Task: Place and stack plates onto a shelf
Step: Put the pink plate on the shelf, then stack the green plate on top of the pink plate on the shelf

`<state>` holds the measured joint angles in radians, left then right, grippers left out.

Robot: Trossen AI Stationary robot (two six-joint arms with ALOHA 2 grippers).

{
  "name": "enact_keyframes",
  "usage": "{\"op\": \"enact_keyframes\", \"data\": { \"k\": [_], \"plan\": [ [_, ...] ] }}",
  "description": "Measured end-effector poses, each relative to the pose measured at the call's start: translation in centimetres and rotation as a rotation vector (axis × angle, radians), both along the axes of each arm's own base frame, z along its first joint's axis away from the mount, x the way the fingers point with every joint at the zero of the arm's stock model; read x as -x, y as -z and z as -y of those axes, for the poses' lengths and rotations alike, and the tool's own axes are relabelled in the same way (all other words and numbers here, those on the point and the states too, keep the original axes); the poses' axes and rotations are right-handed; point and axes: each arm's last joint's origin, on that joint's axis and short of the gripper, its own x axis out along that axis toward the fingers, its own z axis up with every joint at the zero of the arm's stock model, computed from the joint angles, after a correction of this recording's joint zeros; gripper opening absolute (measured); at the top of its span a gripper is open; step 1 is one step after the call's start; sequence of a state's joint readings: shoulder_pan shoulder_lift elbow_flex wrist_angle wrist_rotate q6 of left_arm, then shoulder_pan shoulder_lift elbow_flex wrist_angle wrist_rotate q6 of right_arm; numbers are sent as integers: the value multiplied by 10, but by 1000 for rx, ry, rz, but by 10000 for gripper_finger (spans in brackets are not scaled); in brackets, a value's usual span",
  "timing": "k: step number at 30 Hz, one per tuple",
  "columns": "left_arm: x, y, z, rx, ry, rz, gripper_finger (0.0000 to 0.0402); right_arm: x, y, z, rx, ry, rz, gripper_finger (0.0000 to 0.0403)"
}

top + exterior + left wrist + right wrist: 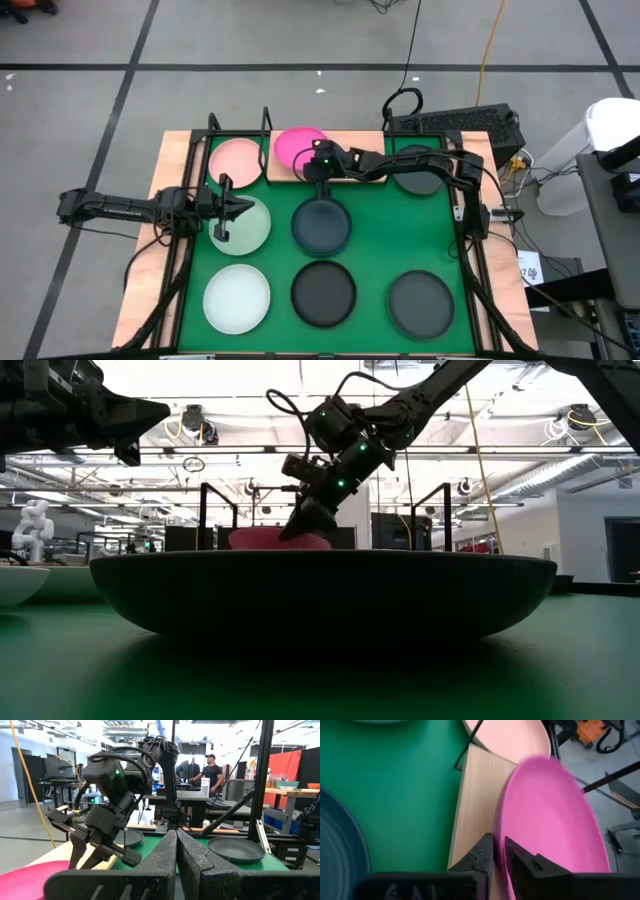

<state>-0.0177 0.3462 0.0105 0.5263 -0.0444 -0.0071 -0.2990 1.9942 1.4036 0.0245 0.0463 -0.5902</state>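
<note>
My right gripper (318, 170) is over the shelf (276, 176), a light wooden board at the table's far side, and is shut on the magenta plate (296, 145). The light pink plate (236, 160) lies flat on the green mat, just left of the shelf. In the right wrist view the magenta plate (550, 820) hangs tilted over the board (475, 805), next to the pink plate (512, 737). My left gripper (240, 207) is shut and hovers above a pale mint plate (248, 230), touching nothing. Its fingers (176, 845) point toward the right arm. My right gripper (499, 851) pinches the magenta plate's rim (502, 832) between its two fingers, on the side of the plate that faces the table's near edge. The fingers slant down from the right. The plate is tilted; whether its far edge rests on the board is hidden.
On the green mat (375, 235) lie a dark blue-grey plate (322, 225), a black plate (323, 293), a dark grey plate (420, 303) and a white plate (237, 298). Another dark plate (420, 172) sits under the right arm. Black wire uprights (213, 128) stand at the shelf's left end.
</note>
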Motion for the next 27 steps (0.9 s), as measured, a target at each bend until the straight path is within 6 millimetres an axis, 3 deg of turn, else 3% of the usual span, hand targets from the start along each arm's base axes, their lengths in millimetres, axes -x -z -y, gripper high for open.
{"op": "enact_keyframes", "data": {
  "k": [10, 15, 21, 27],
  "plan": [
    [0, 0, 0, 0, 0, 0, 12, 0, -3, -12, -45, 4, -9, 82],
    [0, 0, 0, 0, 0, 0, 12, 10, -37, -39, -81, -39, 4, 100],
    [0, 0, 0, 0, 0, 1, 12, 52, -94, -82, -152, -82, 79, 102],
    [0, 0, 0, 0, 0, 1, 12, 112, -99, -120, -212, -141, 267, 92]
  ]
}}
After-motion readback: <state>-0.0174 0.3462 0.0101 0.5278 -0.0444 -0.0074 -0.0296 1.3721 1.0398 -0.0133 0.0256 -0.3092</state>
